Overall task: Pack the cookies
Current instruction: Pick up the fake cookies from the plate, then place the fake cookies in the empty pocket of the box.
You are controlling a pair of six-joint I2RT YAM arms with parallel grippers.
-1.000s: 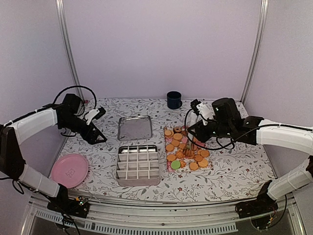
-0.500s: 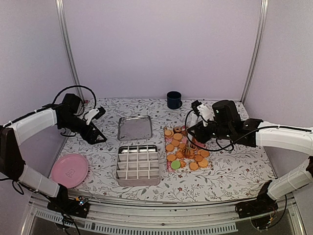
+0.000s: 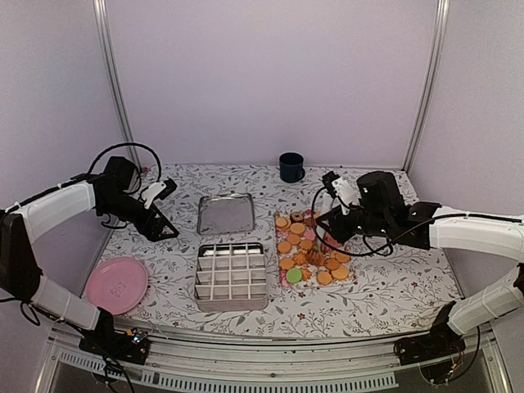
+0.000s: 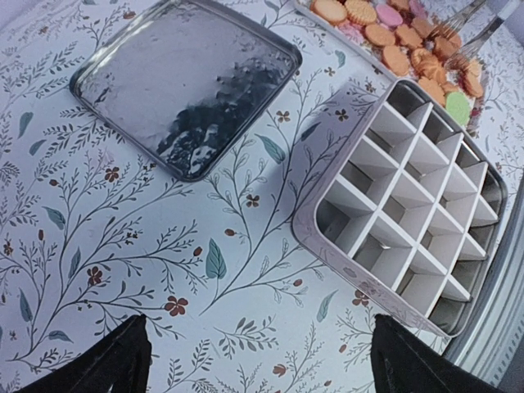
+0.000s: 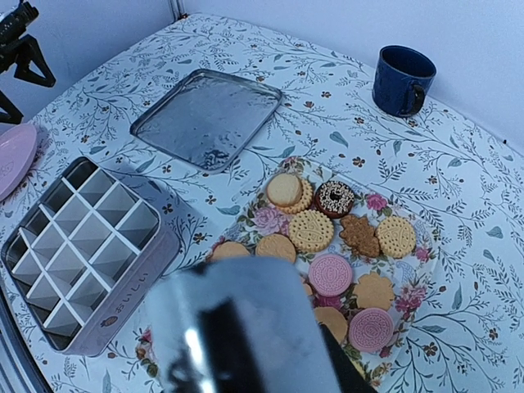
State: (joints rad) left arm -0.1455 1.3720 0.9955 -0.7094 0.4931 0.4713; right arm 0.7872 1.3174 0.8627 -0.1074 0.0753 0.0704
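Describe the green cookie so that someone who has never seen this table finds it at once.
Start at the divided tin in the middle of the table's near side. Just to its right lies a floral tray covered with cookies. The green cookie sits at the tray's near left corner, closest to the tin, and it is the only green disc among orange-tan, pink and brown ones.

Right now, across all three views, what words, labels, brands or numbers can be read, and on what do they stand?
No text can be read in any view.
On the divided tin: a small printed mark on its side wall, too blurred to read.
On the pink plate: a faint mark at its centre, too small to read.
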